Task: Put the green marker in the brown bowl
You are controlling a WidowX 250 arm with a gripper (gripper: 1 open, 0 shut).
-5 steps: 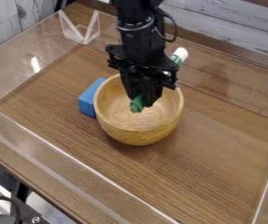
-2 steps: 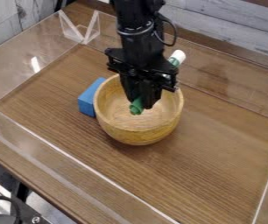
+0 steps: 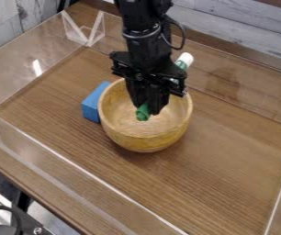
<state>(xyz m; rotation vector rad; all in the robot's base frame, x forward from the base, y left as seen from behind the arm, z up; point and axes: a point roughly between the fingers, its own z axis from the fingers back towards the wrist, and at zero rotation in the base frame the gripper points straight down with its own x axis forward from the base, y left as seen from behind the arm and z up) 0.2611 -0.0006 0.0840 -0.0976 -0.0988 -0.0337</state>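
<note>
The brown bowl stands in the middle of the wooden table. My gripper points straight down into it, shut on the green marker. The marker lies tilted: its green end shows below the fingers inside the bowl, and its white end sticks out up and to the right behind the gripper. The black fingers hide the marker's middle. I cannot tell whether the green end touches the bowl's floor.
A blue block sits against the bowl's left side. Clear plastic walls ring the table. A clear stand is at the back left.
</note>
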